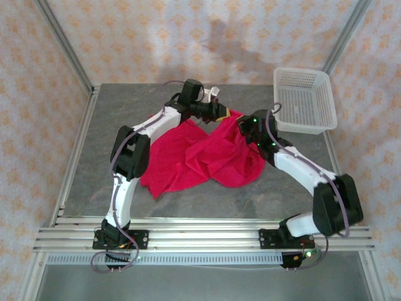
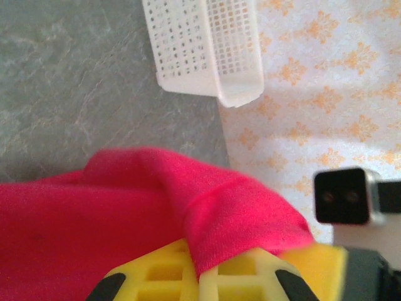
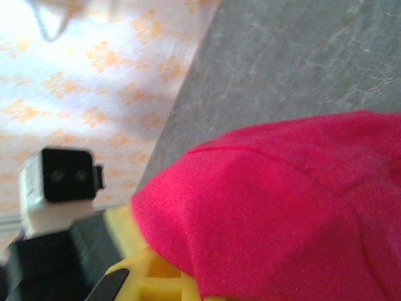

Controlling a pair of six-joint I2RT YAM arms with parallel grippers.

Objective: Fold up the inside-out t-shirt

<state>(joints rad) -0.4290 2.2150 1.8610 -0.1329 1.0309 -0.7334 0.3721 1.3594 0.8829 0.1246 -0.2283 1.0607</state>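
Grey, stone-patterned table top [image 1: 188,188] sits inside an aluminium frame, backed by pale walls [image 1: 156,37] printed with an orange floral motif. A white perforated plastic basket [image 1: 304,100] stands at the far right of the table, apart from the garment.

The bright red soft cloth t-shirt [image 1: 200,157] lies bunched in the middle of the table. Its near portion spreads on the surface between the two arms. Its far edge is raised off the table where both tools meet.

The left gripper [image 1: 219,115] reaches in from the far left. In the left wrist view its yellow fingers [image 2: 156,273] are pressed together on a fold of the t-shirt, and the fabric emerges from between them and drapes leftward. The basket and the table edge appear beyond.

The right gripper [image 1: 242,127] sits just beside the left one, on its right. In the right wrist view a yellow finger [image 3: 147,279] is partly covered by red fabric. The jaws are pressed together, pinching the t-shirt. The grey table lies behind.

The two grippers are near each other, each holding a separate point on the raised edge.
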